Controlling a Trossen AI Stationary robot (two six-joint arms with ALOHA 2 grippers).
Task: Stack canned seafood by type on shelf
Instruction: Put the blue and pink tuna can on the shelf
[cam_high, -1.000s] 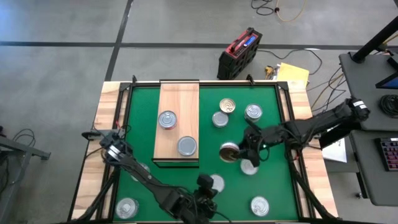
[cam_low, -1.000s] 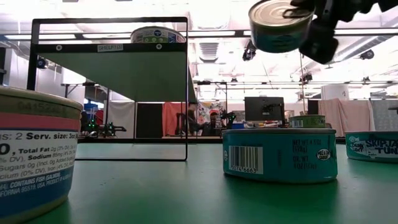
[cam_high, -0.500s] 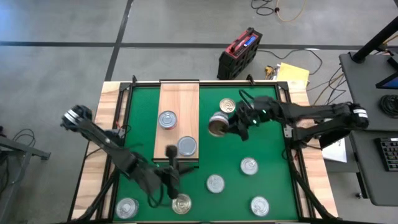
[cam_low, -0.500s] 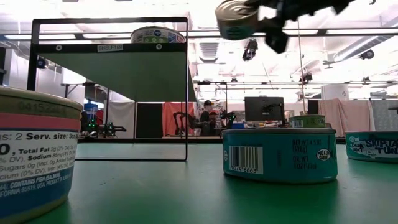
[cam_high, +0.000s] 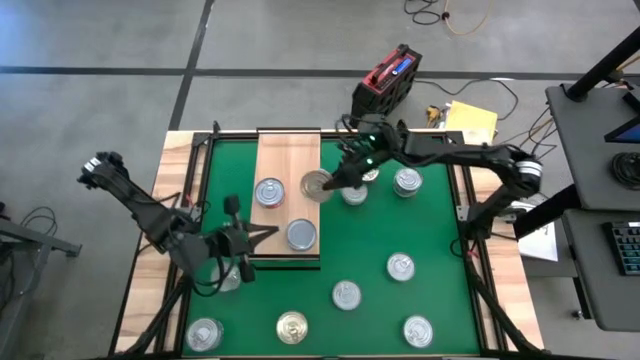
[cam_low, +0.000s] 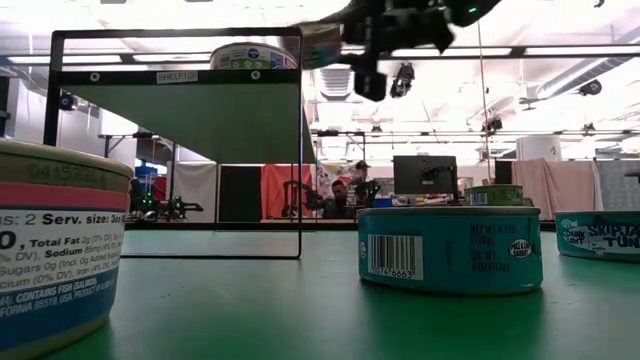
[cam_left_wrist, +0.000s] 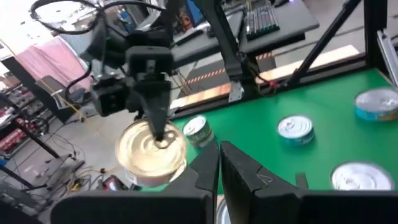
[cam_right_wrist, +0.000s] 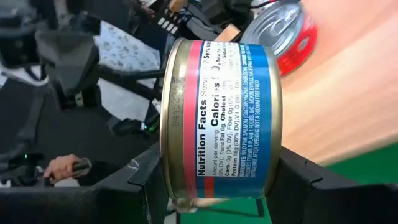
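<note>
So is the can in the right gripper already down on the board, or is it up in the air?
In the air. The right gripper is shut on the can, held over the board's edge; the low view shows it well above the table.

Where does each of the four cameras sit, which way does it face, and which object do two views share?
High view: overhead, looking down on the shelf and both arms.
Low view: table height, looking level across the mat; right gripper overhead.
Left wrist view: past the shut left gripper toward the right arm.
Right wrist view: past the right gripper's fingers.
Shared: held can, also seen from above.
</note>
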